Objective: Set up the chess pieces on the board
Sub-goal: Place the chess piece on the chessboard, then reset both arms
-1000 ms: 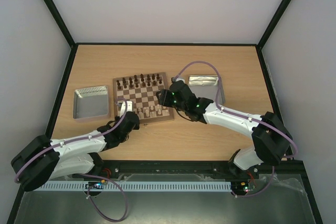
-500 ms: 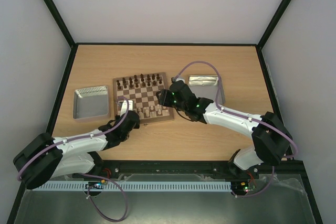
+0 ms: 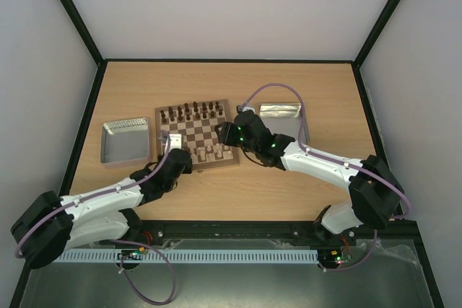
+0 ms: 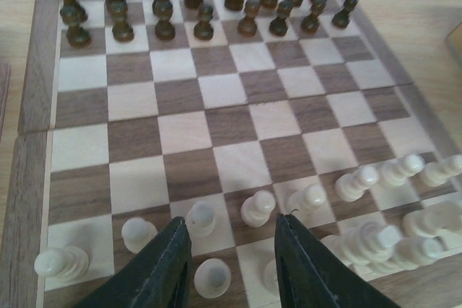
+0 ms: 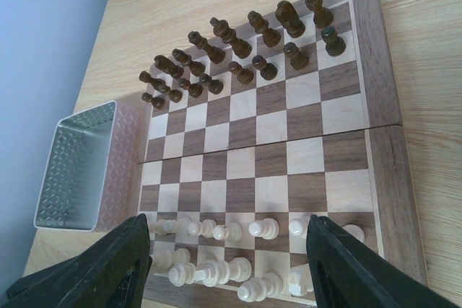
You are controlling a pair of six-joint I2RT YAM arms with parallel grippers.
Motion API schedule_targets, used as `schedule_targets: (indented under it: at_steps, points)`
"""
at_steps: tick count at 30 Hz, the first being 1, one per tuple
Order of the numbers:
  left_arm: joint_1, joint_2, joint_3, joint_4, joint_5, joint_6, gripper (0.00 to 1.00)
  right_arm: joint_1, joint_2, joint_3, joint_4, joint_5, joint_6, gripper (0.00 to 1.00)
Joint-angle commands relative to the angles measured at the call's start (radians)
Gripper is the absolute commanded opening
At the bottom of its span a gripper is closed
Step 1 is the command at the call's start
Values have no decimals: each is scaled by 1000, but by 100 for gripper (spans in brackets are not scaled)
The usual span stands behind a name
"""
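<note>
The board (image 3: 196, 135) lies at mid-table, with dark pieces (image 3: 193, 112) along its far rows and cream chess pieces (image 3: 210, 153) on its near rows. My left gripper (image 3: 175, 148) hovers over the board's near left corner. In the left wrist view this gripper (image 4: 232, 239) is open. A cream pawn (image 4: 213, 278) stands loose between its fingers, and other pawns (image 4: 258, 207) stand just ahead. My right gripper (image 3: 229, 133) is at the board's right edge. In the right wrist view it (image 5: 231, 247) stands wide open above the cream rows (image 5: 263, 227), holding nothing.
A shallow metal tin (image 3: 125, 141) sits left of the board, also seen in the right wrist view (image 5: 72, 171). A second tin (image 3: 286, 122) lies to the right, behind the right arm. Bare wooden tabletop (image 3: 231, 81) stretches behind the board.
My left gripper has opened from shut, leaving a cream pawn standing on the board, and has edged slightly forward. The right arm has barely shifted.
</note>
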Motion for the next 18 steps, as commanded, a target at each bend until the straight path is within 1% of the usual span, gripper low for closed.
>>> schedule_targets:
  at_steps: [1,4,5,6,8,10,11,13,16,18]
  points:
    - [7,-76,72,-77,19,-24,36,-4,-53,15,-12,25,-6,59]
    - [8,-132,132,-149,29,-36,40,-4,-78,15,-33,50,-14,59]
    - [11,-150,155,-177,32,-36,43,-3,-89,15,-45,61,-19,59]
    - [14,-175,182,-206,36,-39,47,-4,-100,16,-58,79,-25,59]
    - [24,-211,229,-264,55,-36,65,-4,-125,11,-89,117,-39,60]
    - [28,-252,269,-310,63,-25,88,-4,-154,4,-130,165,-57,60]
    - [30,-273,293,-335,65,-24,98,-4,-179,-2,-150,193,-69,60]
    - [33,-327,317,-375,88,-5,99,-4,-224,-15,-186,242,-91,61]
    - [34,-405,363,-448,124,1,99,-4,-309,-28,-259,318,-121,67]
    - [34,-451,411,-524,160,20,99,-4,-374,-29,-319,375,-134,75]
